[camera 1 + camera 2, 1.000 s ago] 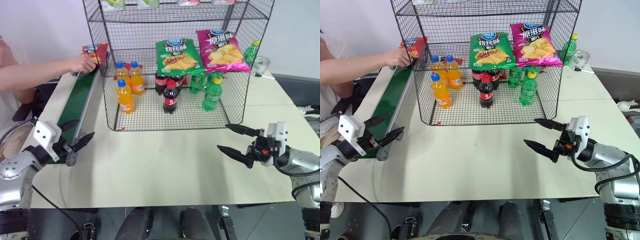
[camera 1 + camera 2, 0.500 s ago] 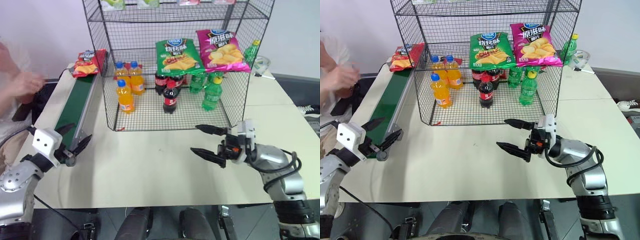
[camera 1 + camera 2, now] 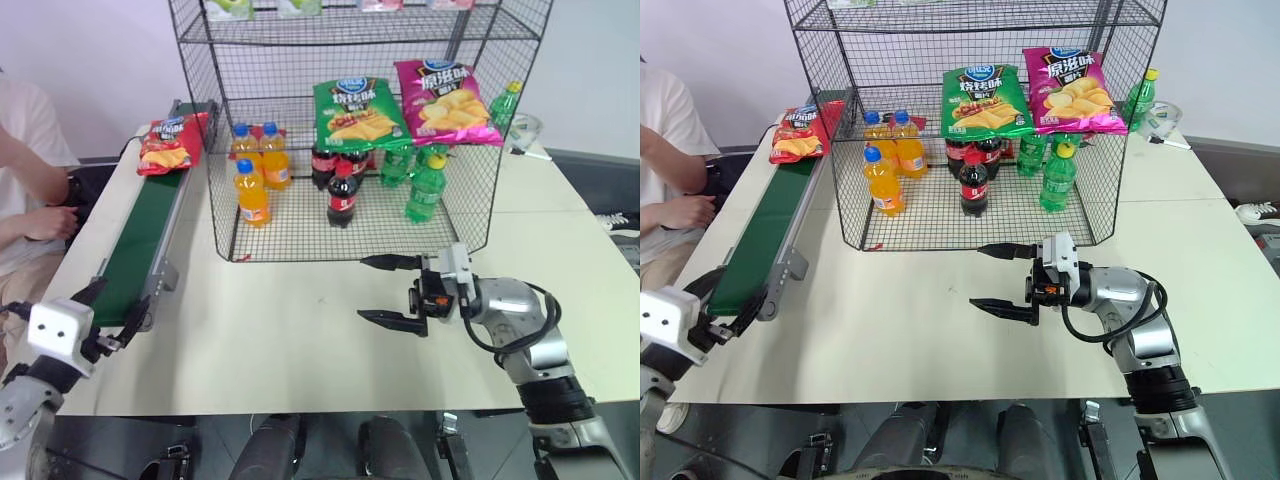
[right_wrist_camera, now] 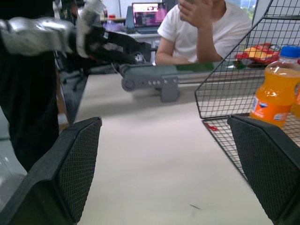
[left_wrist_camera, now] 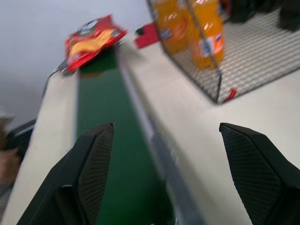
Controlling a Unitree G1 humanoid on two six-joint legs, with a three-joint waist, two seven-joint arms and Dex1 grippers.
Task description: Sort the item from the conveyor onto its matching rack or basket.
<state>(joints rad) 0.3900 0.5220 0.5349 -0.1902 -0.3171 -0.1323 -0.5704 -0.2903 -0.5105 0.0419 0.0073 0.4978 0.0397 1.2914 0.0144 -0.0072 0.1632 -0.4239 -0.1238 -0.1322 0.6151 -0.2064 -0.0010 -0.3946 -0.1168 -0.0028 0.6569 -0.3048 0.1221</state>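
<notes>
The red crisp bag [image 3: 166, 144] lies flat on the far end of the conveyor [image 3: 140, 245], its dark-green belt running along the left side of the counter [image 3: 300, 350] toward the robot. Just right of the belt's far half stands the black wire rack [image 3: 350, 130], touching nothing on the belt; the bag sits beside the rack's left mesh wall, outside it. On the rack's middle tier a green crisp bag [image 3: 355, 113] and a magenta crisp bag [image 3: 442, 101] lean side by side, and below them on the bottom tier stand orange drink bottles [image 3: 252, 190] at the left, dark cola bottles [image 3: 341, 192] in the middle and green bottles [image 3: 424, 185] at the right. The left gripper [image 3: 110, 312] hovers at the near end of the conveyor, well apart from the bag, pointing along the belt — its fingers [image 5: 96, 164] are spread wide and hold nothing. The right gripper [image 3: 390, 290] hangs over the bare counter just in front of the rack's front edge, pointing toward the robot's left; its fingers [image 4: 77, 154] are also spread wide with nothing between them. A person in a white shirt [image 3: 30, 170] sits at the left of the counter, beyond the conveyor, hands drawn in — away from the belt.
</notes>
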